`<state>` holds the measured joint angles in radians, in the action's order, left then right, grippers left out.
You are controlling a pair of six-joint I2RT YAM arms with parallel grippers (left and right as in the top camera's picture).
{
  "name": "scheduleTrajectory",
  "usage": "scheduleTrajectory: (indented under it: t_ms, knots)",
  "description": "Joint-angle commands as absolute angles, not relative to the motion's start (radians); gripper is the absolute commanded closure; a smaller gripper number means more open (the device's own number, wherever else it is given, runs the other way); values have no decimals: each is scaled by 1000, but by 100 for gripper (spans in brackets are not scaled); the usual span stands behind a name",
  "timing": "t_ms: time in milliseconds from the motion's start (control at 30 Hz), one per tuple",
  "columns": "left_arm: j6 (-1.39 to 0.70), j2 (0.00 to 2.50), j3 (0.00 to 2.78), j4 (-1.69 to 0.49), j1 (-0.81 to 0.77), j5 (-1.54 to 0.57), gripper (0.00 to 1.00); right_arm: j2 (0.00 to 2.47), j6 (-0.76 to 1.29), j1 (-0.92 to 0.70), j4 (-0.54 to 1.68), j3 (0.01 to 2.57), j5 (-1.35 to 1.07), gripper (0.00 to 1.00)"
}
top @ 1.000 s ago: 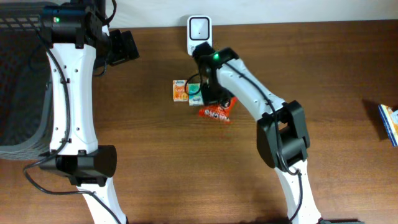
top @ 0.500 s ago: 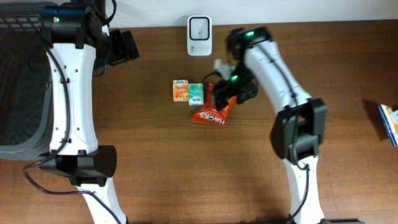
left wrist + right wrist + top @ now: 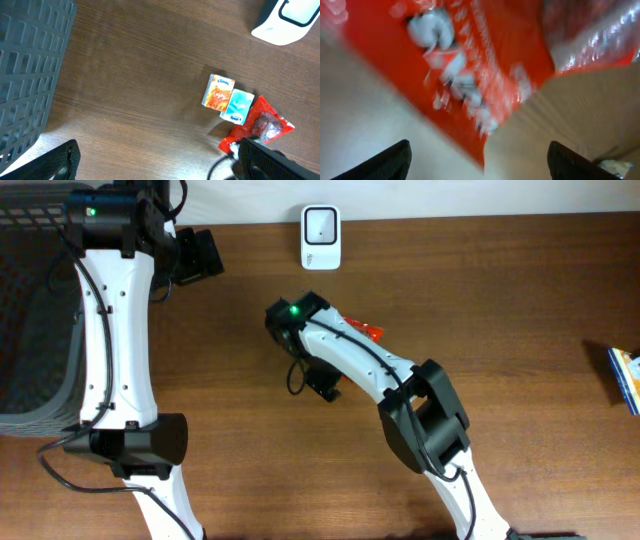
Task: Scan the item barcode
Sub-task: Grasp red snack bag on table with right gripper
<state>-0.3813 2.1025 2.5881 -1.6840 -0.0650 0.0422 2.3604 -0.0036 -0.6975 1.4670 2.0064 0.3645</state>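
Though blurry, packet before end effector

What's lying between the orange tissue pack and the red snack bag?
A small teal pack lies there, close beside the orange tissue pack and the red snack bag. The left wrist view shows it.

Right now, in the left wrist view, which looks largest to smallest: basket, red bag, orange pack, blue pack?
1. basket, near the camera
2. red bag, partly hidden
3. orange pack and blue pack look alike
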Motion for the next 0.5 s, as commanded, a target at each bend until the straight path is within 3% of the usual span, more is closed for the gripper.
scheduleTrajectory:
  t_ms: [0, 133, 233, 267, 300, 367, 433, 467]
  knots:
    - [-373, 2083, 2595, -1685, -62, 52, 1, 2357, 8, -702, 1389, 1973, 479, 14]
    - [-373, 2083, 2595, -1685, -62, 52, 1, 2362, -10, -700, 1311, 1972, 482, 14]
    - [-373, 2083, 2595, -1685, -62, 52, 1, 2362, -10, -699, 1176, 1921, 479, 26]
    - [-373, 2083, 2595, -1685, -62, 52, 1, 2363, -10, -690, 1123, 1887, 479, 45]
    - [-373, 2083, 2595, -1685, -62, 52, 1, 2363, -9, -679, 1095, 1864, 479, 55]
    - [-373, 2083, 2595, -1685, -62, 52, 1, 2363, -8, -658, 1060, 1834, 475, 62]
    - [-373, 2083, 2595, -1685, -62, 52, 1, 2362, 17, -636, 1051, 1840, 475, 96]
    - [-373, 2083, 2595, -1685, -62, 52, 1, 2361, 17, -633, 1064, 1858, 476, 96]
